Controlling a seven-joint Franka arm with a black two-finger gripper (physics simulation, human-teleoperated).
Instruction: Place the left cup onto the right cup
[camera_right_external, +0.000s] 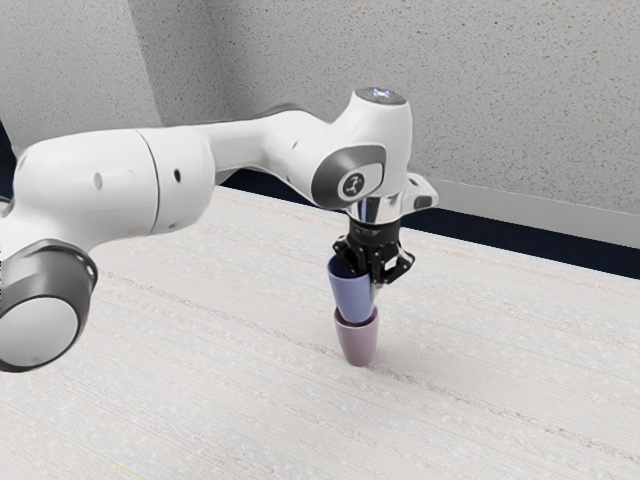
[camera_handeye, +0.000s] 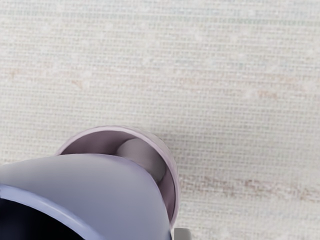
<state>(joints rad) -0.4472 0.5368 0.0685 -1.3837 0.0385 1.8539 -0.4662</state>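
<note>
So the gripper (camera_right_external: 376, 283) is pinching the rim of the blue cup (camera_right_external: 350, 293), whose base sits inside the pink cup (camera_right_external: 357, 342) on the counter (camera_right_external: 200, 380).

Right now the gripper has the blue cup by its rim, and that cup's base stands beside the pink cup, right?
Not beside. The blue cup has its base inside the mouth of the pink cup, which stands on the table; the exterior view shows this. The gripper does hold the blue cup by its rim.
</note>
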